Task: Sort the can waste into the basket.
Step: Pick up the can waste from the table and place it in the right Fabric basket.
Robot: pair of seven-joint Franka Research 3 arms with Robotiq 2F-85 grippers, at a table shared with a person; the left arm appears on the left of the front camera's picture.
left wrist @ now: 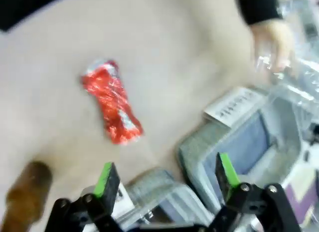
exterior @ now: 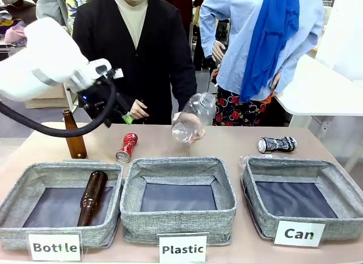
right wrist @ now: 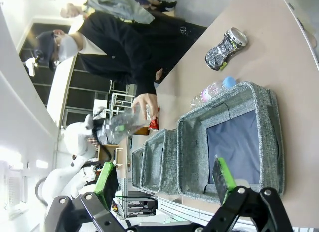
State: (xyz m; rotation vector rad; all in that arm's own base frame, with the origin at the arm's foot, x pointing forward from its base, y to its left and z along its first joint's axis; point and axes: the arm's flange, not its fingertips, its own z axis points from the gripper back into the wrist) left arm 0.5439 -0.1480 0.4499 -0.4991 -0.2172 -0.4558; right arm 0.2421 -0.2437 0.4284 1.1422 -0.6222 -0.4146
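The black-and-white can [exterior: 277,144] lies on its side on the table [exterior: 227,140], just beyond the far rim of the "Can" basket [exterior: 340,224] and apart from it, with bare tabletop on both sides and behind. It is crumpled at the waist, with silver ends. The red can [exterior: 126,147] lies well to the left, behind the gap between the "Bottle" basket [exterior: 62,167] and the "Plastic" basket [exterior: 178,162]. It is shiny, pinched in the middle, with its silver end towards the baskets and open table all round it. The "Can" basket stands at the right end of the row, near the table's front edge, its dark lining open to view. A small clear bottle [exterior: 249,158] lies against its far left corner. An upright brown bottle [exterior: 72,136] stands left of the red can, not touching it, and another brown bottle [exterior: 92,197] lies in the "Bottle" basket. A person's hand [exterior: 191,133] holds a clear plastic bottle [exterior: 197,112] above the table's middle. The left gripper [left wrist: 165,171] hangs over the table near the red can, jaws spread and empty. The right gripper [right wrist: 164,172] is likewise spread wide, holding nothing, in front of the "Can" basket.
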